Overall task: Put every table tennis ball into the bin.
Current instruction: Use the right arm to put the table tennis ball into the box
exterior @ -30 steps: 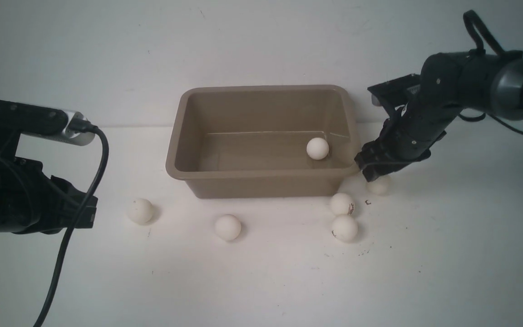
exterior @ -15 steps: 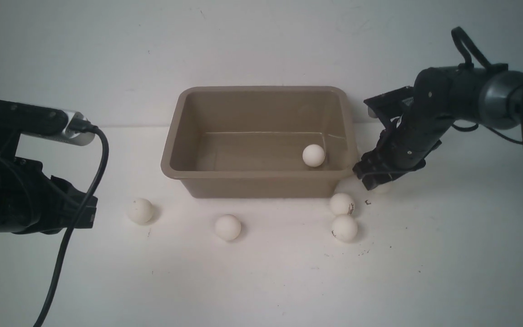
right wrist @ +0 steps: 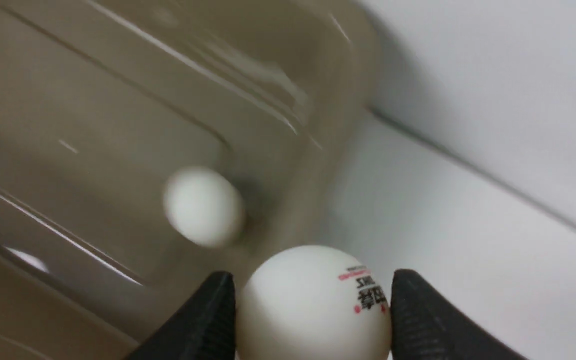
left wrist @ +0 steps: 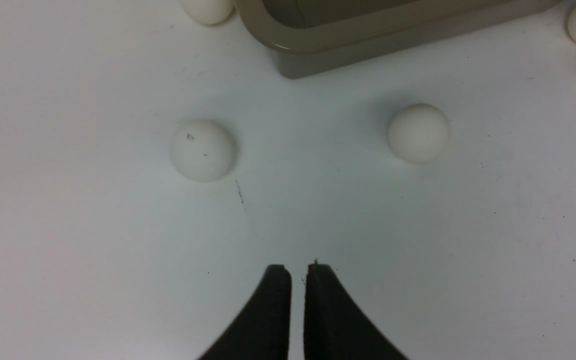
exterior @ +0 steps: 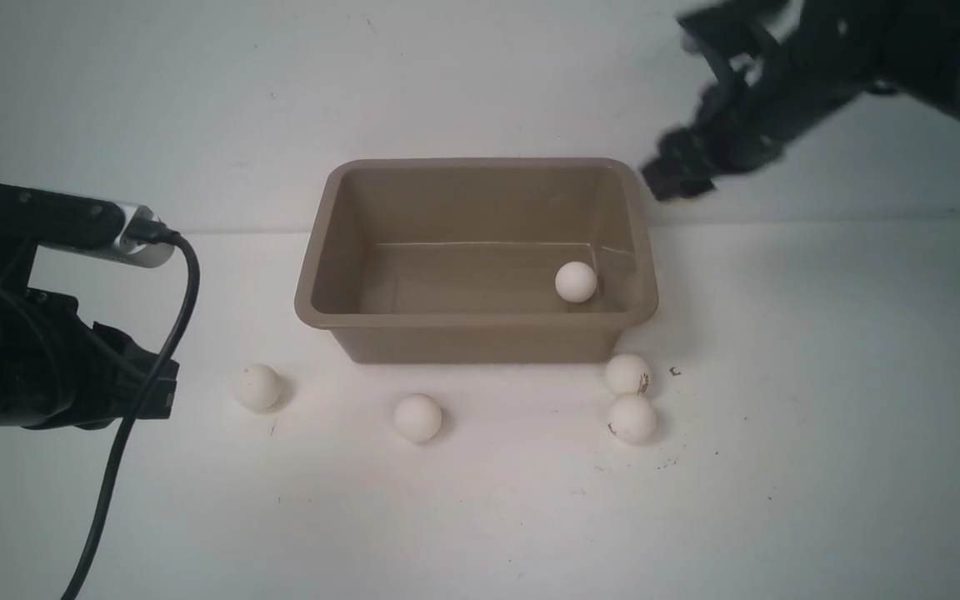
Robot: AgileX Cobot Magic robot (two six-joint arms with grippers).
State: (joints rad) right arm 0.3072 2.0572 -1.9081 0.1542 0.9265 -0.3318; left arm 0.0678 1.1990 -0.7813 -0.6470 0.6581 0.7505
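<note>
A printed table tennis ball (right wrist: 313, 310) is pinched in the jaws of the right gripper (exterior: 670, 182), which hangs raised just outside the far right corner of the bin (exterior: 480, 319), so the carry is in hand. Next, I judge, the gripper must shift to its left over the bin's opening and let go. The left gripper (left wrist: 297, 272), closed on nothing, has two loose balls (left wrist: 202, 150) just ahead of it.

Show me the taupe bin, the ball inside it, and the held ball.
Rectangular taupe plastic bin (exterior: 480, 320): front view, near rim.
Cream-white ball inside it (exterior: 576, 282): front view, centre.
Held printed cream-white ball (right wrist: 313, 305): right wrist view, centre.
</note>
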